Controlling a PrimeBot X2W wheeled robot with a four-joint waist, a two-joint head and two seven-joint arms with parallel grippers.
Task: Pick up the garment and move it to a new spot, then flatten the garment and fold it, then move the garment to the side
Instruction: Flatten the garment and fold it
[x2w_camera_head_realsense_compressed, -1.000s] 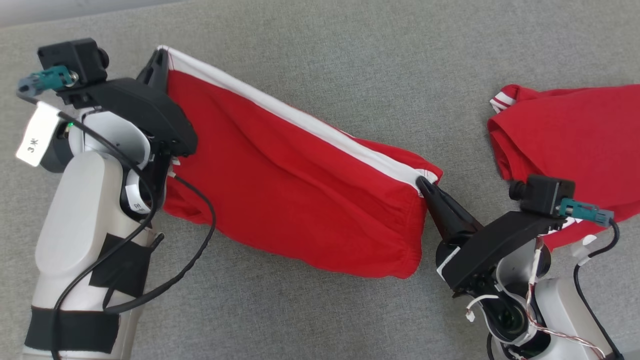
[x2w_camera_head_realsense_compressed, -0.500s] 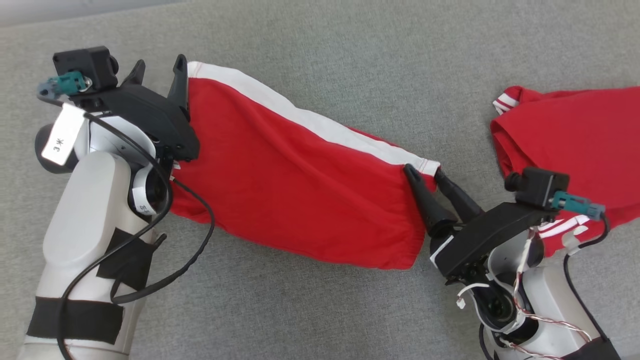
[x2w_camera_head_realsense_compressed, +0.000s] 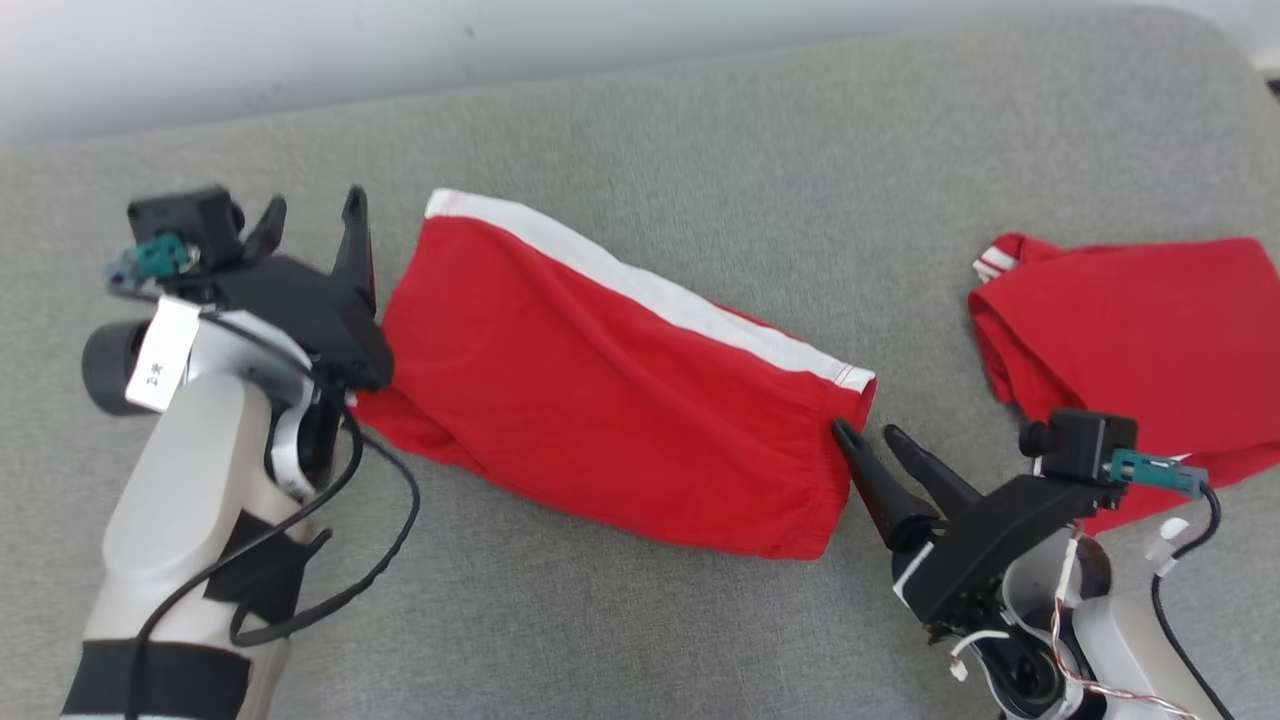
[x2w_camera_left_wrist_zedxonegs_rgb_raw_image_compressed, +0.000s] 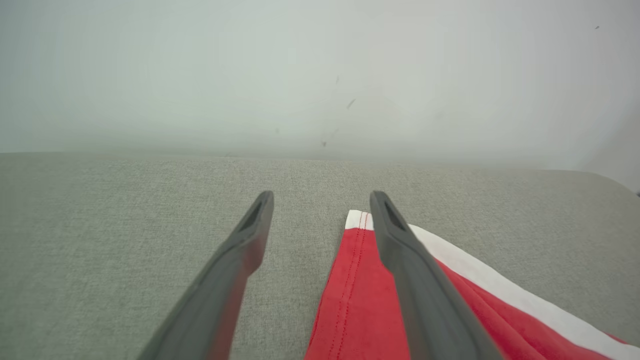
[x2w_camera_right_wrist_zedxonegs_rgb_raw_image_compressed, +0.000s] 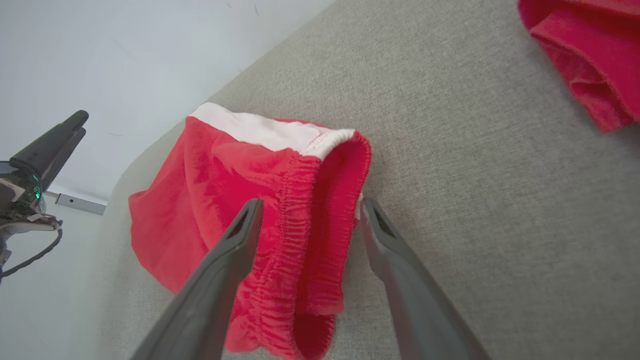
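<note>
Both grippers were wide open, nothing held. Left gripper (x2w_camera_head_realsense_compressed: 311, 208) sat upper left in the head view, fingers pointing up the frame. Its finger nearer frame centre was just beside the left hem of the garment (x2w_camera_head_realsense_compressed: 610, 400). In the left wrist view that finger overlapped the white-striped corner, and the other was over the bare grey fabric surface (x2w_camera_head_realsense_compressed: 700, 150). Right gripper (x2w_camera_head_realsense_compressed: 864, 430) was lower right of centre, tips at the gathered elastic end; couldn't tell if touching. In the right wrist view that end sat between the spread fingers, not pinched. Garment lay on the surface, red with a white stripe along its upper edge, running diagonally across frame centre. Second red garment (x2w_camera_head_realsense_compressed: 1130, 340) lay at the right edge, well apart.
</note>
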